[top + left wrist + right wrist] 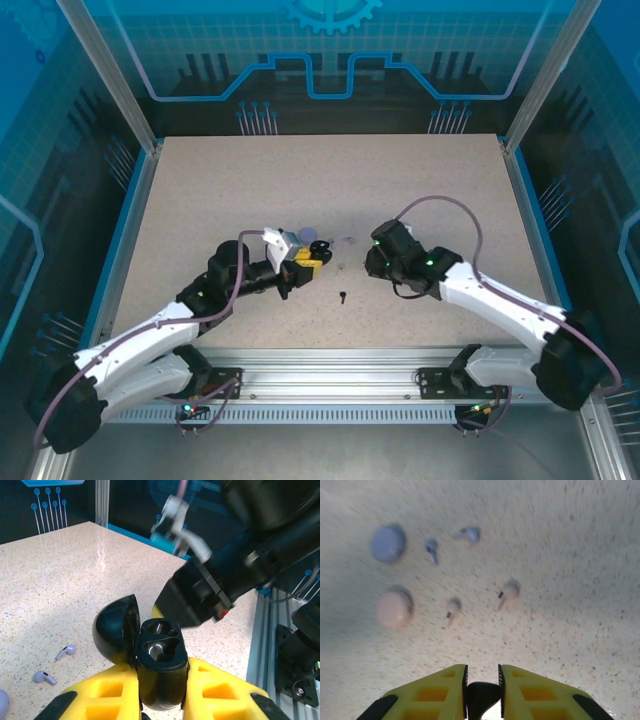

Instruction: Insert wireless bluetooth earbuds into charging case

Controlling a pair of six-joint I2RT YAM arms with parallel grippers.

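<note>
My left jaws clamp the open black case; right jaws pinch a black earbud. I'd align its stem over a socket, lowering gently.

1. Table: pale speckled top with blue edging along both sides.
2. Lilac round case, lying flat; pale pink round case near it.
3. Two lilac earbuds, just beside the lilac round case, not touching each other.
4. Two pale pink earbuds, near the pale pink round case.
5. Black earbud, lying alone, closer to the table's near edge.
</note>
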